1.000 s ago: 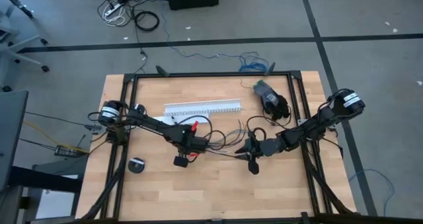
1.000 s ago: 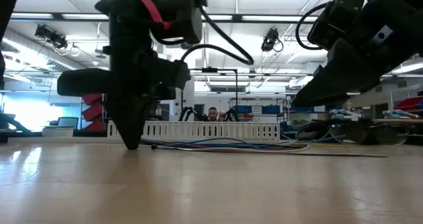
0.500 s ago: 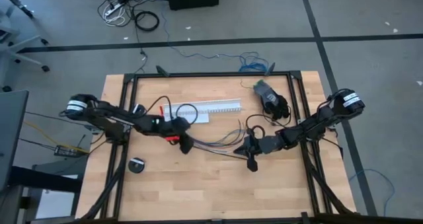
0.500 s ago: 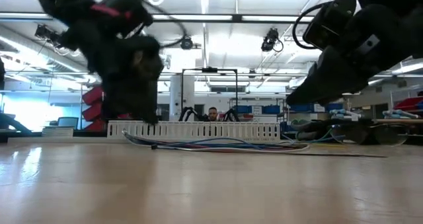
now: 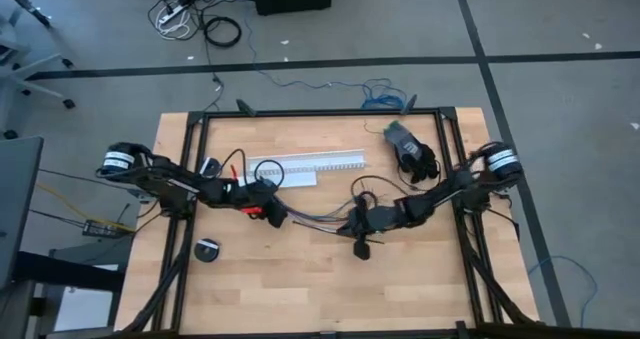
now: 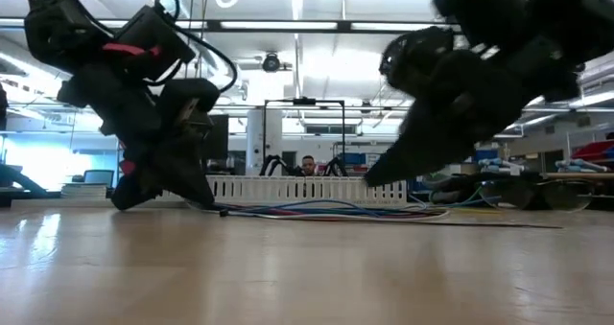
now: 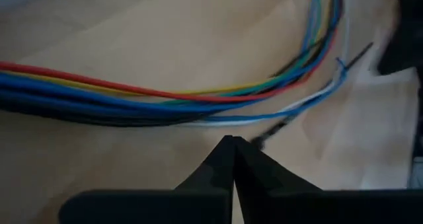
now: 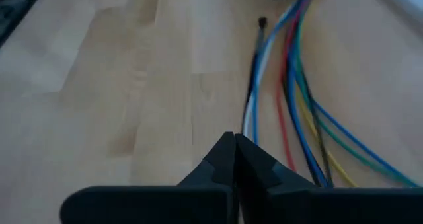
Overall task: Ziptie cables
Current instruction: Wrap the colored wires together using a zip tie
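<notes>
Left gripper: fingers pressed fully together, nothing between them; low over the bench, left of centre, tips just at the left end of the cables.
Cables: loose bundle of blue, red, yellow, green and white wires flat on the wood across mid-bench, between the two grippers; unbound, fanning apart toward the right.
Ziptie: thin black strip lying along the bundle in the right wrist view, small square head at its far end; not looped round anything. Possibly also the dark strip just past the left fingers in the left wrist view, though hard to confirm.
Right gripper: also clamped shut on nothing; close over the bench just right of centre, tips next to the wires where they spread.
White slotted channel: toward the far edge, behind the cables, apart from them.
Step in hand: judged early; wires gathered roughly, tie not yet threaded.
Next move calls for: opening one pair of fingers, pinching the thin strip off the wood without snagging a wire, then passing it under the bundle; fine, low approach needed, strip lies flat.
</notes>
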